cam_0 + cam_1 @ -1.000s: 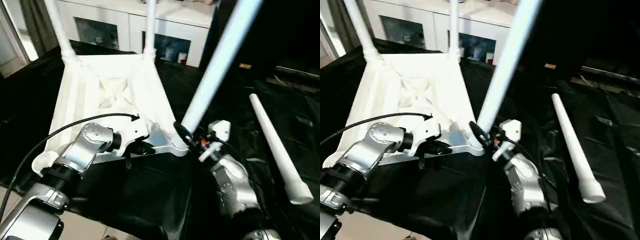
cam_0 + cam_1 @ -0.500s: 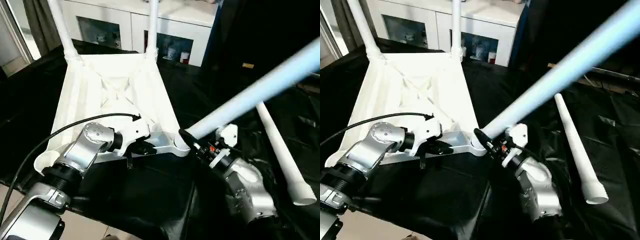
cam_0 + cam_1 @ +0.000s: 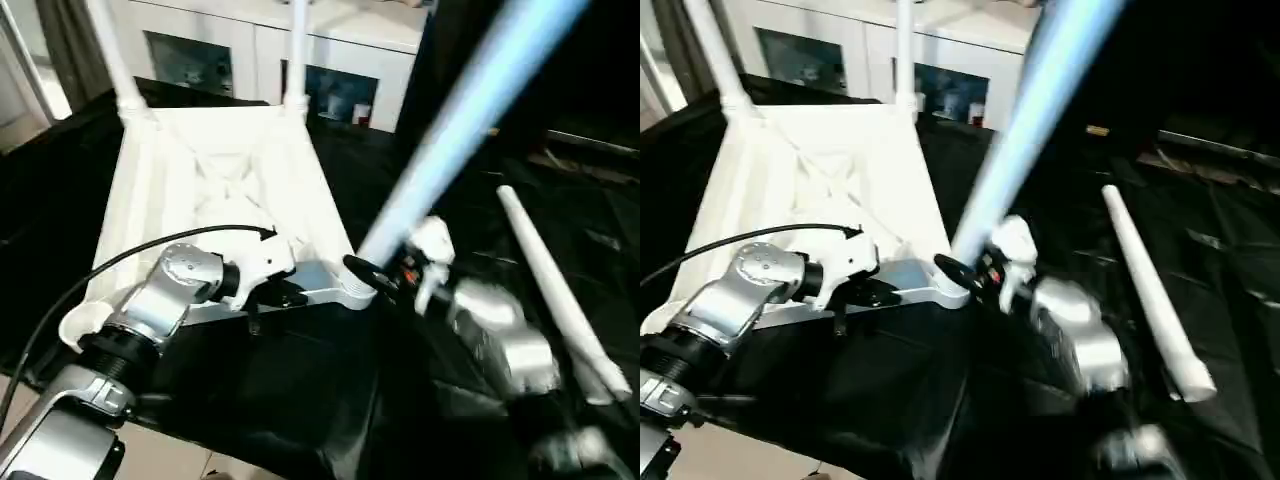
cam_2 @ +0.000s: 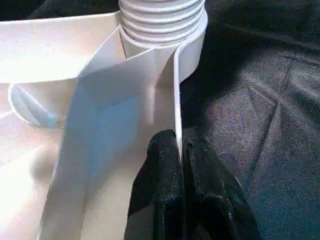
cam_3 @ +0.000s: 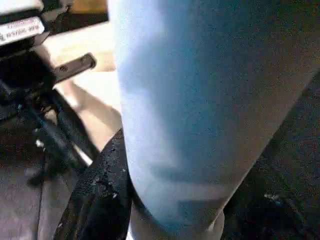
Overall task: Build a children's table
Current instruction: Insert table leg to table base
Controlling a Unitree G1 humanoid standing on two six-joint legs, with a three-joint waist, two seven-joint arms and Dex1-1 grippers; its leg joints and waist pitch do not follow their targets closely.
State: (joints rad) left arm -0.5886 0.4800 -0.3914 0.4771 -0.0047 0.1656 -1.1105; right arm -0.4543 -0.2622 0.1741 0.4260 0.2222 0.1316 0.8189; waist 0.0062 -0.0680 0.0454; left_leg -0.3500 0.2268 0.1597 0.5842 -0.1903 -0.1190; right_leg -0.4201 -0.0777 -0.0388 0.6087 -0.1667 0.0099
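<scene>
You have two legs seated at upper left, your right gripper clamping the third leg at its socket, your left gripper pinching the tabletop rim, and a fourth leg loose at right.

Held leg cut off at top; right arm blurred.

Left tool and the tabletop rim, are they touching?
Touching. Left wrist view shows the left tool pinching the tabletop's thin edge rib.
</scene>
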